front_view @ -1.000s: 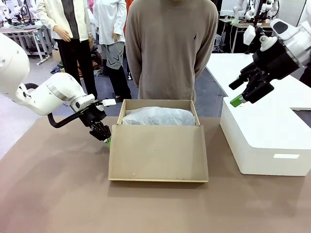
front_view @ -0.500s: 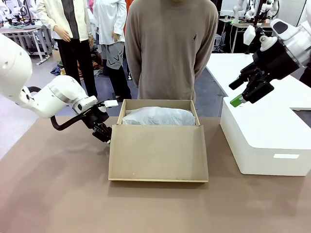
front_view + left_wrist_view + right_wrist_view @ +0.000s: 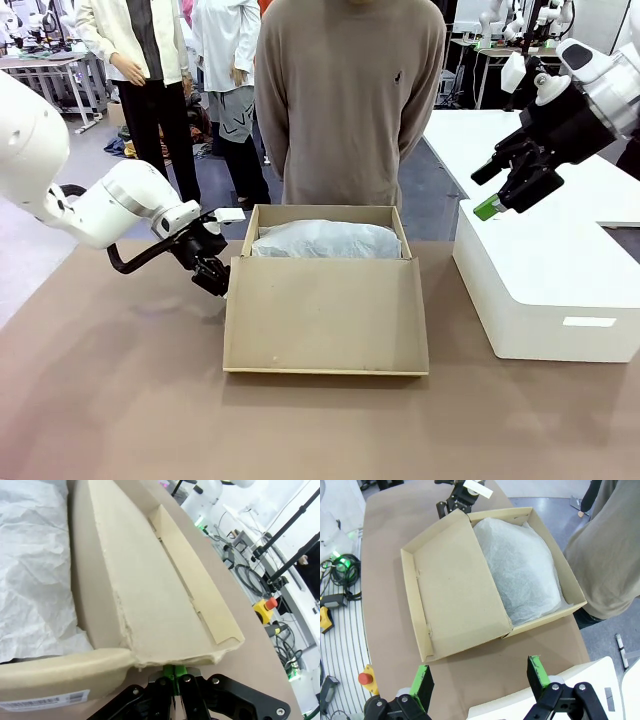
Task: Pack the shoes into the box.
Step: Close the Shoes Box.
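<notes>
Pinching its green pads [image 3: 174, 671] together, the left gripper [image 3: 215, 282] is sitting low at the near-left corner of the box [image 3: 326, 292], where the flap lid [image 3: 325, 315] hinges off the box wall; in the left wrist view the jaws look narrow, nearly closed, right under the torn cardboard corner, though whether they are clamping the edge cannot be told. Hanging high and well apart from the box, the right gripper [image 3: 505, 198] is spreading its jaws wide and holding nothing, hovering above the white box [image 3: 545, 285]. Directly ahead of the left gripper, the tan cardboard box is resting on the brown worktop [image 3: 120, 400], its long axis running across the worktop from that gripper toward the white box. White tissue paper [image 3: 325, 240] is bulging up and filling the tray, covering whatever lies beneath. The flat lid is lying folded out toward the robot. A person [image 3: 348, 100] is standing just beyond the box.
</notes>
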